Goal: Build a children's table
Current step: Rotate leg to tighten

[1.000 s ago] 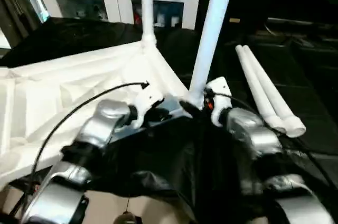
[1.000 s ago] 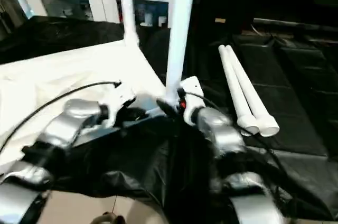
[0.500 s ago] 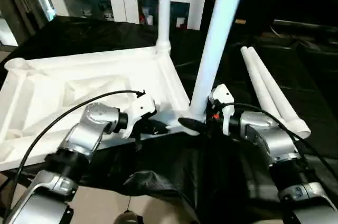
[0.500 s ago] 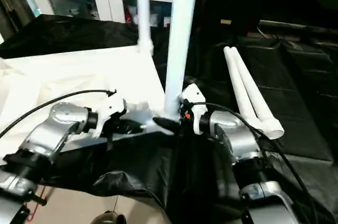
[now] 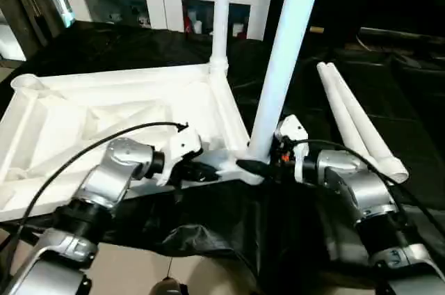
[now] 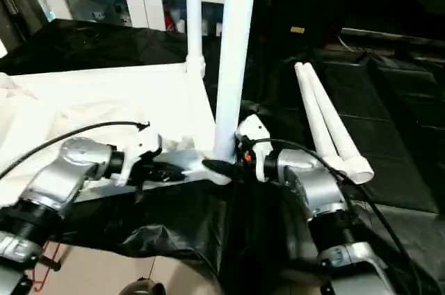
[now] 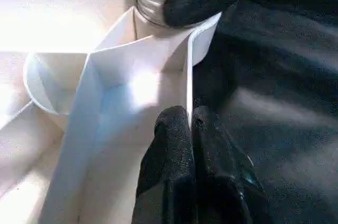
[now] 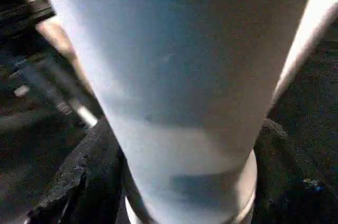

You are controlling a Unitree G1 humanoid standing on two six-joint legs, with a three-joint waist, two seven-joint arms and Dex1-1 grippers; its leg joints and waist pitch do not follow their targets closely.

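Left eye view: small white plastic children's table (image 5: 118, 110), square top lying upside down with ribbed underside upward, on a bench draped in black cloth (image 5: 389, 100). Two long white tubular legs stand upright in round corner sockets: near leg (image 5: 285, 51) at the corner closest to the robot, far leg (image 5: 222, 10) at the corner behind it. Two loose white tubular legs (image 5: 354, 117) lie side by side on the cloth, to the right of the table top and apart from it. An open round socket (image 5: 24, 81) shows at the far left corner. Left gripper (image 7: 190, 129), two black fingers pressed together, clamped on the thin upright rim wall of the table top just beside the near corner. Right gripper (image 8: 185, 182), black fingers closed around the near leg's base. Background: white cabinet with glass-fronted compartments (image 5: 160, 3) beyond the bench. Pale floor (image 5: 153, 267) shows below the cloth's near edge.
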